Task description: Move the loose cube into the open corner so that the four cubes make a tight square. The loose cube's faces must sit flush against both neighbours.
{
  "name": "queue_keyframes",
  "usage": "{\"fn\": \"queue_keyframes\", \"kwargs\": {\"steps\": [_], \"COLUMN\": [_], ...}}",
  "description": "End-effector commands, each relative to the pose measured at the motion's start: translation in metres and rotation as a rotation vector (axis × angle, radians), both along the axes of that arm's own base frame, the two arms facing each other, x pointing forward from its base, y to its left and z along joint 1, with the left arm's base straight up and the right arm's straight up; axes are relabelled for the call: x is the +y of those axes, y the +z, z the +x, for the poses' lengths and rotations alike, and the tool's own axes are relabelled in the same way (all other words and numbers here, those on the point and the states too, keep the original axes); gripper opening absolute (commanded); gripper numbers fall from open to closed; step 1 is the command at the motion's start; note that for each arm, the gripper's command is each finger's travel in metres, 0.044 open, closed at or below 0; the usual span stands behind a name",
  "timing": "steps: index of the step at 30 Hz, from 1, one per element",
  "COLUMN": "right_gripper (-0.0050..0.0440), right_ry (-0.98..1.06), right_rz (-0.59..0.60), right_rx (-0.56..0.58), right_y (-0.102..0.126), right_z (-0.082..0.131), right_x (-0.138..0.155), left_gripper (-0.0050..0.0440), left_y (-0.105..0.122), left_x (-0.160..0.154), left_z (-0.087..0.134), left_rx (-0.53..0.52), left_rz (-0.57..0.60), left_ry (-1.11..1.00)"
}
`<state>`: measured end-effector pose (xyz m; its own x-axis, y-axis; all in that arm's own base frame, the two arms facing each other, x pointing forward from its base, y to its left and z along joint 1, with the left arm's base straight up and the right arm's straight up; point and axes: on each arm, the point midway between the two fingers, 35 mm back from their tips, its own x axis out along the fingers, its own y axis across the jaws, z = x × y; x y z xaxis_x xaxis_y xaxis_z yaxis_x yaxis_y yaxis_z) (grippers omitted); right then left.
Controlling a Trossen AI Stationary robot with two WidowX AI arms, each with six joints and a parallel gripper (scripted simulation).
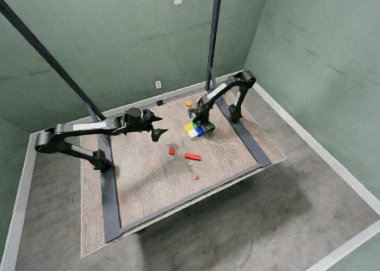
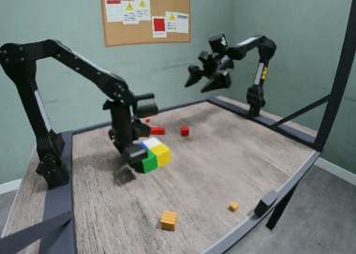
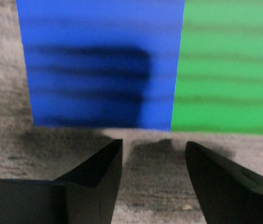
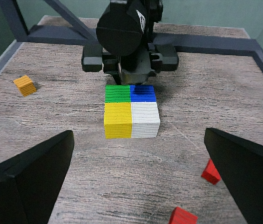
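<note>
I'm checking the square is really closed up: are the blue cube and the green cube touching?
Touching. The left wrist view shows blue and green meeting along one edge, no tabletop between.

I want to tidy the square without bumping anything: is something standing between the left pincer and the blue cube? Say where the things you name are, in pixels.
Nothing visible does. In the left wrist view, only bare tabletop (image 1: 145,190) (image 2: 211,173) (image 3: 152,195) (image 4: 92,175) shows between the left pincer (image 1: 203,125) (image 2: 134,158) (image 3: 154,147) (image 4: 128,87) and the blue cube (image 1: 200,131) (image 2: 144,146) (image 3: 97,30) (image 4: 143,94).

cubes (image 1: 194,130) (image 2: 155,154) (image 4: 131,112): blue, green, yellow, white | table (image 1: 145,180) (image 2: 211,173) (image 4: 102,175): grey-brown, streaked | hands (image 1: 161,126) (image 2: 199,86) (image 3: 153,145) (image 4: 139,135): black
</note>
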<state>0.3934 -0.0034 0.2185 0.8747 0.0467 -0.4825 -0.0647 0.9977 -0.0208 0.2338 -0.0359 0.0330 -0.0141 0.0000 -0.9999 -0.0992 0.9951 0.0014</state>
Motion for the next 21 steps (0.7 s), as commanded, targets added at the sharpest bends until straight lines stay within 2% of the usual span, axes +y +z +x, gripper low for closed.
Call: {"fn": "queue_keyframes", "kwargs": {"steps": [1,4,8,13,15,17,21], "right_gripper": [0.04,0.04,0.04,0.04,0.04,0.04,0.04], "right_ry": [-0.002,0.0,0.028,0.067,0.067,0.067,0.034], "right_rz": [0.002,0.0,-0.006,-0.01,-0.01,-0.011,-0.012], "right_rx": [-0.033,-0.036,-0.065,-0.103,-0.103,-0.108,-0.101], "right_y": [0.013,0.013,0.019,0.028,0.028,0.03,0.03], "right_z": [0.0,-0.001,-0.003,-0.007,-0.007,-0.009,-0.014], "right_x": [0.0,-0.001,0.001,0.002,0.002,0.001,-0.005], "left_gripper": [0.0178,0.0178,0.0178,0.0178,0.0178,0.0178,0.0178], "left_y": [0.008,0.009,0.016,0.059,0.059,0.068,0.069], "left_x": [-0.003,-0.005,-0.028,-0.078,-0.078,-0.079,-0.053], "left_z": [-0.009,-0.009,-0.007,0.01,0.01,0.019,0.041], "left_rx": [-0.03,-0.034,-0.084,-0.277,-0.277,-0.314,-0.3], "left_rz": [-0.003,-0.009,-0.064,-0.151,-0.151,-0.144,-0.116], "left_ry": [-0.003,-0.007,-0.054,-0.248,-0.248,-0.233,-0.019]}}
